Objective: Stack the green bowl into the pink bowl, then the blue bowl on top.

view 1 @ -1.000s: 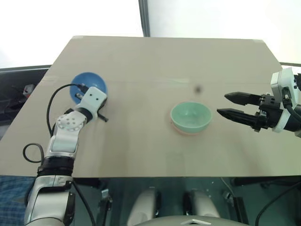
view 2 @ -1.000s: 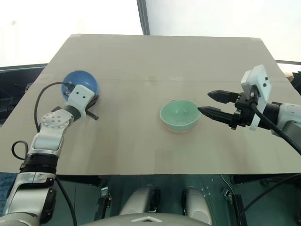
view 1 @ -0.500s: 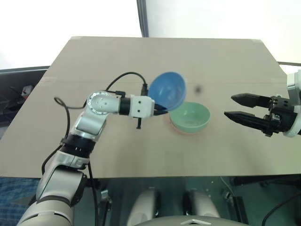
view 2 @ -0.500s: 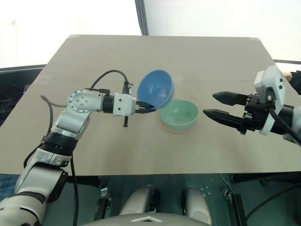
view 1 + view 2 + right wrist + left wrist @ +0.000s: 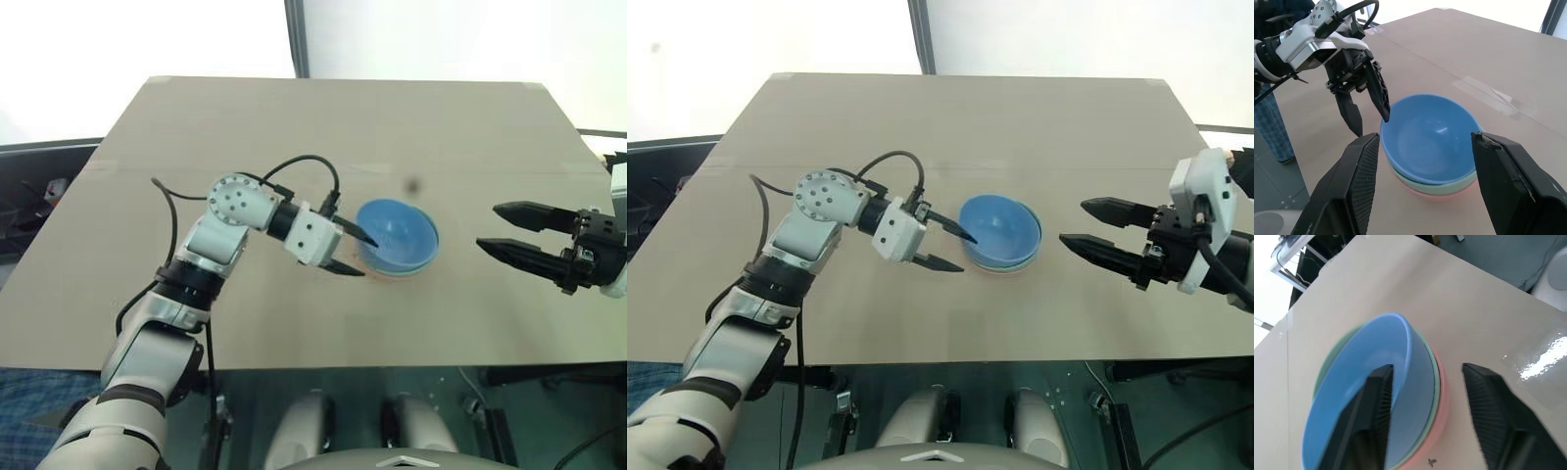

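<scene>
Blue bowl [image 5: 397,234] nested atop green bowl [image 5: 1435,186] and pink bowl [image 5: 1437,195], mid-worktop [image 5: 294,127]. Left pincer [image 5: 355,253] spread astride its near rim, gripping nothing, apparently for release. Right pincer [image 5: 509,231] open, empty, well clear.

A plain work surface with little around it.

The flat tan rectangular tabletop [image 5: 294,127] carries a small dark spot [image 5: 412,184] toward its far right part, and a strip of clear glossy tape [image 5: 1488,94] lies flat on the surface, running along a faint seam across the board. Beyond the far edge, a dark vertical post [image 5: 297,39] rises against a bright white background. Off the left edge of the tabletop sits dark equipment [image 5: 39,181], too dim to make out.
</scene>
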Robot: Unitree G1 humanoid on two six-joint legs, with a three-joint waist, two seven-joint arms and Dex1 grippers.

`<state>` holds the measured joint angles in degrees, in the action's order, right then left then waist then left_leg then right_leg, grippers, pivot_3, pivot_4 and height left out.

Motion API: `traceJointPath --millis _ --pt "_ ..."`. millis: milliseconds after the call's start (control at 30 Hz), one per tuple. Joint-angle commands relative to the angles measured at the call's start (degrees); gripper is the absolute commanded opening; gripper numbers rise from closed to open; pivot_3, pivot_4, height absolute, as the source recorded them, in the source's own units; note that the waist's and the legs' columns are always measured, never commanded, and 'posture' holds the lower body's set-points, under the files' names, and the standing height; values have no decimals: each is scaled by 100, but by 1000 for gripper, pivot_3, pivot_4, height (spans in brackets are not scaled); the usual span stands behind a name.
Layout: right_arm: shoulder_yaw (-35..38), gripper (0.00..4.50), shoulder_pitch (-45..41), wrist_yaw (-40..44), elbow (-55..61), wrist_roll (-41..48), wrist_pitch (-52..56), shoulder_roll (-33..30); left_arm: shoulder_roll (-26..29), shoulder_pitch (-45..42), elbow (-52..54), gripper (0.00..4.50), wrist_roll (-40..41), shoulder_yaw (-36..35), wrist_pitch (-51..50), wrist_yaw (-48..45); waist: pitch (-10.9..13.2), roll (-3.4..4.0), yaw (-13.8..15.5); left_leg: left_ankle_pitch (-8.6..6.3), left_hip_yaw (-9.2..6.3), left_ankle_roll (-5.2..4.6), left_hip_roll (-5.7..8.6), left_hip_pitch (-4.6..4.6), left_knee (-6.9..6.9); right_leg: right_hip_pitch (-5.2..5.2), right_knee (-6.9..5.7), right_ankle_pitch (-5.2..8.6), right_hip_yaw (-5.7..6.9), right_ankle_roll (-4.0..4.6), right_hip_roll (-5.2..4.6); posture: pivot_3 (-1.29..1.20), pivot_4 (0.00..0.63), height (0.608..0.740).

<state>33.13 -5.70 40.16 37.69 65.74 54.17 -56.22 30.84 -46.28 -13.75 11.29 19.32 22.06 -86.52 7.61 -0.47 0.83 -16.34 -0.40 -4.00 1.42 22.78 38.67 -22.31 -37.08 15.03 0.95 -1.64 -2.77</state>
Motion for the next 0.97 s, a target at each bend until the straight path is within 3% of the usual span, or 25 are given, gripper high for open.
traceJointPath --millis 33,200,333,533,667,800,967 --pt "224 3137 16 -10 118 76 -143 -118 -176 -189 176 4087 466 -425 -480 330 1 -1 4 0 0 0 0 0 1 0 0 0 0 -1 0 0 150 740" --pt "202 3137 74 34 88 59 -187 -177 -182 -4 574 4087 1129 -1071 -2697 1407 1 -1 -5 -4 -7 -7 -4 0 26 12 -2 -2 6 -7 5 0 150 740" --pt "319 3137 242 153 26 -14 -202 -226 96 491 859 4087 1084 -1450 -3937 2281 0 0 -20 -5 -8 -8 -7 -8 29 19 -2 -3 5 -9 8 0 150 740" --pt "621 3137 713 426 -47 -180 -231 -228 688 1545 1566 4087 1396 -2187 -4750 2660 2 -2 9 5 -9 10 -10 -6 29 19 -1 -3 5 -8 6 0 150 740" --pt "656 3137 1273 866 -266 -827 -628 -107 1023 2530 2229 4087 1673 -2752 -5013 2747 2 -2 13 4 -10 12 -10 -7 27 23 10 -3 5 -8 -3 0 150 740" --pt "478 3137 1573 1193 -496 -1265 -984 -44 1163 3450 2808 4087 1946 -3199 -5228 2801 4 5 12 1 -9 10 -8 -22 20 40 21 -4 5 -10 -14 0 150 740" --pt "283 3137 1614 1461 -790 -1610 -1268 3 1090 3914 3202 4087 2079 -3403 -5245 3090 7 11 30 -9 -10 -5 -8 -24 13 39 22 -4 5 -9 -18 0 150 740"
